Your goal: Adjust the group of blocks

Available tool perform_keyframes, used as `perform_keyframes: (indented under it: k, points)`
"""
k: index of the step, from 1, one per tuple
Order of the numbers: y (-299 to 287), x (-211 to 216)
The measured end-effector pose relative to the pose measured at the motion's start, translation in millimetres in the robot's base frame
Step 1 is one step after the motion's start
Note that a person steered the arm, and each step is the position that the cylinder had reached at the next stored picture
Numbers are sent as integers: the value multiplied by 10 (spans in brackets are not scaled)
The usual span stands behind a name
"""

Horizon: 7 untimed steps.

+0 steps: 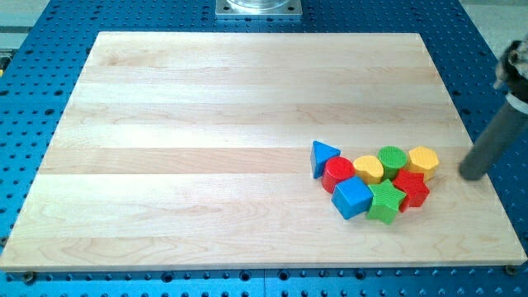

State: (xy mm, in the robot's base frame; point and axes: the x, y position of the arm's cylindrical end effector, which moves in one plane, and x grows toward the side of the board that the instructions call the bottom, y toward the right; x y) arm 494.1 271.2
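Observation:
Several blocks lie packed together at the lower right of the wooden board [206,124]. A blue triangle [322,155] is at the group's left. A red cylinder [337,172], a yellow block [369,168], a green cylinder [392,159] and a yellow hexagon [422,159] follow to the right. Below them sit a blue cube [352,197], a green star [384,200] and a red star [411,188]. My tip [471,175] rests on the board to the right of the group, a short gap from the yellow hexagon, touching no block.
The board lies on a blue perforated table [41,66]. A metal mount [258,7] sits at the view's top centre. The board's right edge [487,165] runs just right of my tip.

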Motion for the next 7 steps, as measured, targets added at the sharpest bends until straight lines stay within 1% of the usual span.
perform_keyframes:
  k: [2,3,4,5,6,7]
  points:
    - [-605,-310]
    - [-504,-307]
    - [-398,-34]
    - [-495,194]
    - [-425,489]
    - [-657,496]
